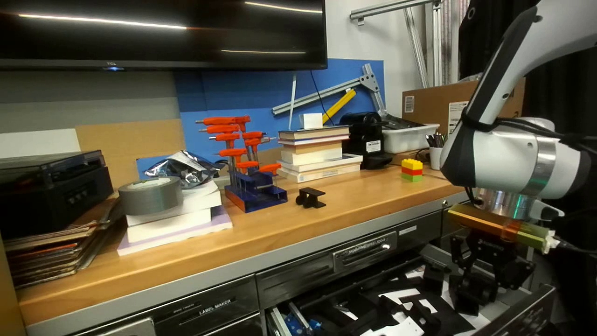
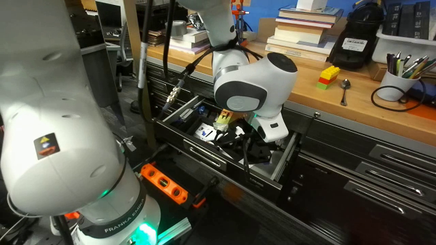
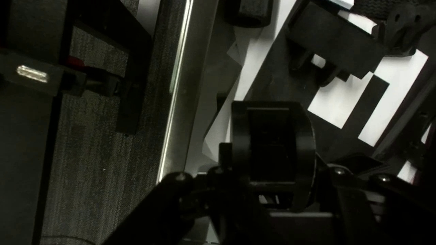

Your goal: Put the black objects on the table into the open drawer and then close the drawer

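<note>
One black object [image 1: 310, 198] sits on the wooden table [image 1: 261, 235], just to the right of the blue tool stand. My gripper [image 1: 475, 285] points down inside the open drawer [image 1: 524, 308], near its front. In the wrist view the gripper [image 3: 269, 187] is shut on a black piece [image 3: 272, 143] with a square hollow and rounded side; I cannot tell whether it touches the drawer bottom. Another black piece [image 3: 335, 39] lies in the drawer on black-and-white sheets. The drawer [image 2: 235, 171] also stands open in an exterior view, where the fingertips are hard to make out.
Duct tape [image 1: 151, 195] on books, a tool stand [image 1: 256, 191] with red-handled keys, a book stack [image 1: 317, 161], a black device [image 1: 366, 140] and toy bricks [image 1: 412, 171] stand on the table. A spoon [image 2: 344, 90] and pen cup [image 2: 395, 85] are farther along.
</note>
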`<state>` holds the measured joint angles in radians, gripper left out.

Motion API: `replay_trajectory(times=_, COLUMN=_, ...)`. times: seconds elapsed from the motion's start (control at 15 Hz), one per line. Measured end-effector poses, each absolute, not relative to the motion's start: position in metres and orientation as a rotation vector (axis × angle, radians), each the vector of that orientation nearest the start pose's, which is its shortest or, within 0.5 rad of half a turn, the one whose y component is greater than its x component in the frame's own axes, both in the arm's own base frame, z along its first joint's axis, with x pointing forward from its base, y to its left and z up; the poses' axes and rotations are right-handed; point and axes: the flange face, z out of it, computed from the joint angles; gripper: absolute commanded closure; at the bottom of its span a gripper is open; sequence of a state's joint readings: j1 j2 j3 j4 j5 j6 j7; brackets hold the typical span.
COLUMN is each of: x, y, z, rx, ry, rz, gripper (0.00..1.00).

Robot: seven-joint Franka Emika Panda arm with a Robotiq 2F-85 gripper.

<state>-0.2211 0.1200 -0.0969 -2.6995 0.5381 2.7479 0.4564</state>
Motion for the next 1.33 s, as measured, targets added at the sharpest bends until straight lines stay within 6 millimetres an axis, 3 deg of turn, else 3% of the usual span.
replay_trajectory(times=0.53, x=0.369, y=-0.158, z=0.172, rx=-2.382, ry=1.848, rz=0.007, gripper=0.69)
replay_trajectory(times=0.93, x=0.359, y=-0.168, z=0.158, rx=-2.423, ry=1.880, rz=0.051, gripper=0.67)
replay_trajectory(times=1.0, x=0.358, y=-0.169, z=0.156, rx=-2.429, ry=1.885, rz=0.056, gripper=0.19)
replay_trajectory(times=1.33, x=0.362, y=-0.165, z=0.156, rx=-2.448, ry=1.877, rz=0.055, gripper=0.00)
